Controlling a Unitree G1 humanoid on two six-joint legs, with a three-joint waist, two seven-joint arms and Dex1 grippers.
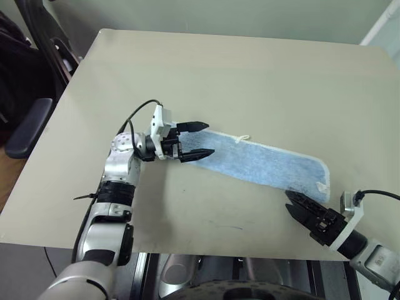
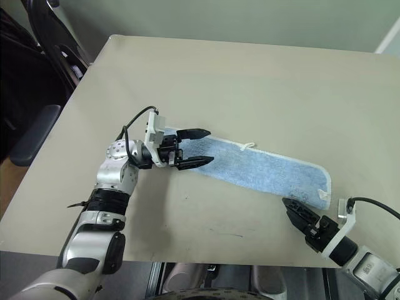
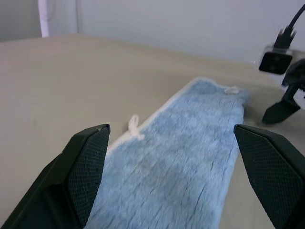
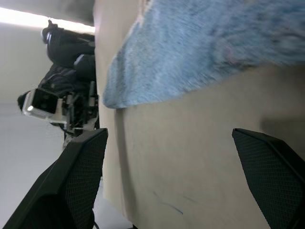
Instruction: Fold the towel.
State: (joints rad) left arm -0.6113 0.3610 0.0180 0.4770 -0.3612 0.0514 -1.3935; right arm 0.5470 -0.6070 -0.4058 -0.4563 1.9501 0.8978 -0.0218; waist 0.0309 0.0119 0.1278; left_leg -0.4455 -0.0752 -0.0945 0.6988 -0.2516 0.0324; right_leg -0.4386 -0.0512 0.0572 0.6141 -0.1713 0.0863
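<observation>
A: Surface and surroundings?
B: A beige table (image 1: 250,75) spans most of the head view. Dark chairs (image 1: 28,94) stand at the upper left, a pale wall runs along the top, and a strip of floor shows at the far left edge.

A: Position of the towel (image 1: 269,164)?
B: It lies flat as a long folded strip, right of centre, slanting down toward the right. A small white loop (image 1: 242,137) sits on its upper edge.

A: The grippers?
B: The left gripper (image 1: 201,139), centre left, has its fingers spread wide and empty at the towel's left end. The right gripper (image 1: 299,208), lower right, is parted wide in its wrist view, holding nothing, just below the towel's right end.

A: Anything unclear?
B: The right arm is cut off by the lower right corner; the left fingers do not touch the cloth.
</observation>
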